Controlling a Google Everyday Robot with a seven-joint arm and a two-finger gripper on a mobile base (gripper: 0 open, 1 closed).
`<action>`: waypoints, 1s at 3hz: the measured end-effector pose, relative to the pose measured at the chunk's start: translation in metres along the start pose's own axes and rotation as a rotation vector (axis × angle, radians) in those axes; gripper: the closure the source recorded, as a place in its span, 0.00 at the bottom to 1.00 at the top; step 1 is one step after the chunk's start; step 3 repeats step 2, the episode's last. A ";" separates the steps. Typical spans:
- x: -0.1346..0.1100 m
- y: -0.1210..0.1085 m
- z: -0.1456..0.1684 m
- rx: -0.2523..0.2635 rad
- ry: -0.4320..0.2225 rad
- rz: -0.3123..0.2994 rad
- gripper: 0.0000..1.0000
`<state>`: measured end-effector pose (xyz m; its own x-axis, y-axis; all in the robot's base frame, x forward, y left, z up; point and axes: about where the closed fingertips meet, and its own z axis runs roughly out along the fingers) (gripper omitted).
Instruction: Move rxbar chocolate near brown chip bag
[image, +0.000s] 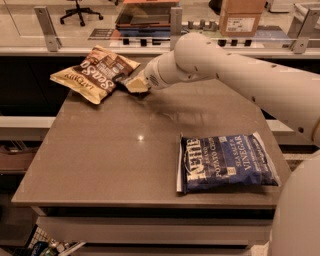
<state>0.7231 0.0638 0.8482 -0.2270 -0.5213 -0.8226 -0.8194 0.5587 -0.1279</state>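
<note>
The brown chip bag (92, 74), tan-gold and dark brown with white lettering, lies at the table's far left corner. A small dark wrapper, the rxbar chocolate (121, 76), lies against the bag's right edge, partly hidden by my gripper. My gripper (134, 85) is low over the table, right at the bar and just right of the bag. My white arm (235, 75) reaches in from the right.
A blue Kettle salt and vinegar chip bag (227, 162) lies flat at the table's front right. The grey-brown table (115, 150) drops off at its front and left edges. A glass rail and counter (150, 47) run behind it.
</note>
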 end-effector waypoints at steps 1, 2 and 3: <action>0.000 0.001 0.001 -0.003 0.000 -0.001 0.00; 0.000 0.001 0.001 -0.003 0.000 -0.001 0.00; 0.000 0.001 0.001 -0.003 0.000 -0.001 0.00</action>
